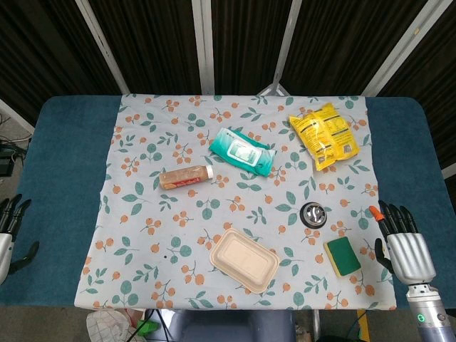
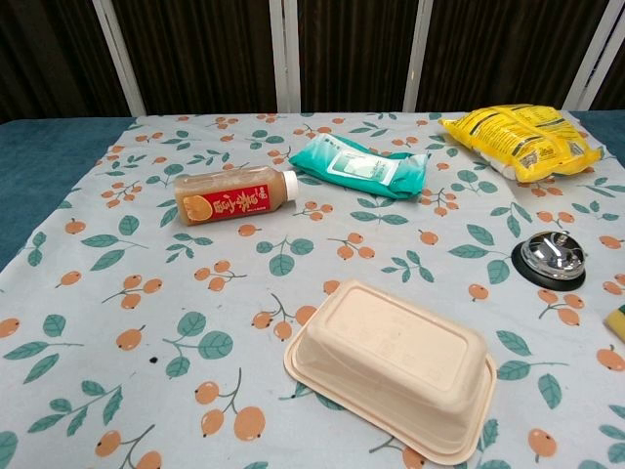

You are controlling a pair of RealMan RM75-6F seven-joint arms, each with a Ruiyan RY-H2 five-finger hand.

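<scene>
So my right hand is sitting at the near right corner of the table, fingers spread apart and holding nothing, palm-back up over the edge of the floral cloth. Closest thing to it is the green and yellow sponge, lying flat on the cloth just beside my fingers but not touching them. A bit further in from the sponge there's the little chrome call bell.

My left hand is way over at the near left edge, off the cloth, only partly in frame in the head view. Its fingers look apart and nothing's in it. Neither hand shows up in the chest view.

Rest of the spread: beige takeaway container upside down near the front middle, a bottle lying on its side, a teal wipes pack and a yellow snack bag further back
</scene>
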